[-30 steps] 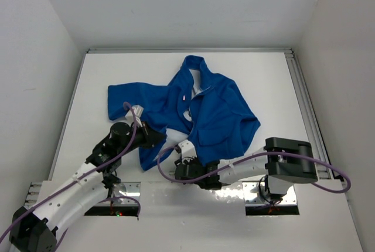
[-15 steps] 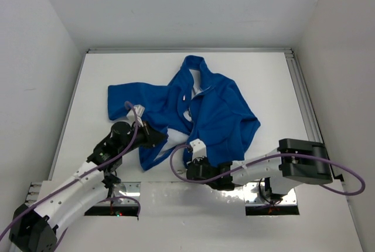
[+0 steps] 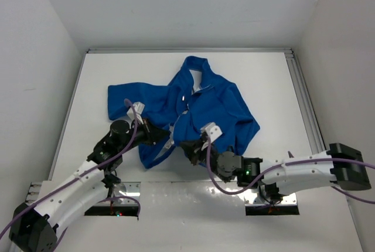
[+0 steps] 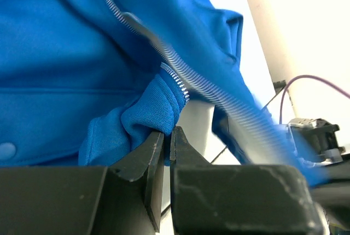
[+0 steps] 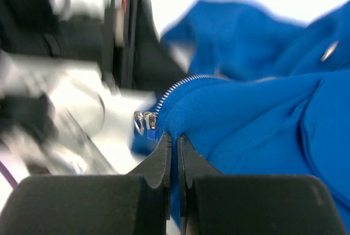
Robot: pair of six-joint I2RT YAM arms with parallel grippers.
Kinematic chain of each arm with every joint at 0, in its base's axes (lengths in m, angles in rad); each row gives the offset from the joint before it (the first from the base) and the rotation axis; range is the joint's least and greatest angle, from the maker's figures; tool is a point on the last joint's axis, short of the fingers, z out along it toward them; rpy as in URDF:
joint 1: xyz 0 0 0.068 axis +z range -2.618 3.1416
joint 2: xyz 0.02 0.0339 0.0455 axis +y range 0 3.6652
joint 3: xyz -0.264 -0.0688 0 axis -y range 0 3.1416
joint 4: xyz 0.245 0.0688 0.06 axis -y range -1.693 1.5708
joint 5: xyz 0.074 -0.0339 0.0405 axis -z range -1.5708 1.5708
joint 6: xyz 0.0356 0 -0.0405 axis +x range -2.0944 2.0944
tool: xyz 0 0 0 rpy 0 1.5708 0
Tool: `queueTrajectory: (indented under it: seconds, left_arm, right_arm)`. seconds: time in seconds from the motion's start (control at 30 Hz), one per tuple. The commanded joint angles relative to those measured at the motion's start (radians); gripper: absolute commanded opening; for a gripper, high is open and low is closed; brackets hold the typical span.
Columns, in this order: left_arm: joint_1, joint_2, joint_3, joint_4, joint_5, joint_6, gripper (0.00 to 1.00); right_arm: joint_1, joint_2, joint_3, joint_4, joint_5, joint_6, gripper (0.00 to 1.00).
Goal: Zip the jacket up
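Observation:
The royal-blue fleece jacket lies crumpled on the white table, collar toward the far side, its front open. My left gripper is shut on the jacket's lower left front edge; the left wrist view shows the jaws pinching a fold of blue fleece just below the silver zipper teeth. My right gripper is shut on the lower edge of the right front panel. In the right wrist view the jaws clamp blue fabric right beside the silver zipper slider.
White walls enclose the table on three sides. An aluminium rail runs along the right edge. Metal mounting plates and purple cables lie at the near edge. The right arm's elbow sticks out far right.
My right gripper has moved away from the near edge and up, pulling the jacket's lower right panel with it; its elbow swung out right. The left gripper has barely moved.

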State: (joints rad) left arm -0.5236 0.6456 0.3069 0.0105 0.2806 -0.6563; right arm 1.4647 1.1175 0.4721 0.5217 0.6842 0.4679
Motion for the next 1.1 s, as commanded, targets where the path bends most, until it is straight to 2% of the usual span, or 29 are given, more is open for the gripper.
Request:
queueTrajectory:
  seconds: [0.0,0.07,0.43,0.7,0.83,1.07]
  left_arm:
    - [0.010,-0.021,0.041,0.095,-0.003,-0.005,0.00]
    - [0.010,-0.009,0.035,0.118,-0.001,-0.003,0.00]
    - [-0.001,0.034,0.035,0.227,0.052,-0.020,0.00]
    - [-0.027,-0.052,-0.023,0.276,0.043,-0.017,0.00]
    - [-0.041,-0.083,-0.023,0.290,0.023,-0.008,0.00]
    - [-0.073,-0.109,-0.093,0.385,0.019,-0.008,0.00]
  right_arm:
    - [0.008,0.034,-0.064,0.252,0.143,-0.092,0.00]
    - [0.009,0.083,-0.044,0.230,0.150,-0.087,0.00]
    - [0.008,0.176,-0.058,0.440,0.187,-0.132,0.00]
    - [0.006,0.179,-0.121,0.598,0.248,-0.135,0.00]
    - [0.006,0.174,-0.098,0.542,0.273,-0.095,0.00]
    - [0.003,0.151,-0.104,0.549,0.226,-0.048,0.00]
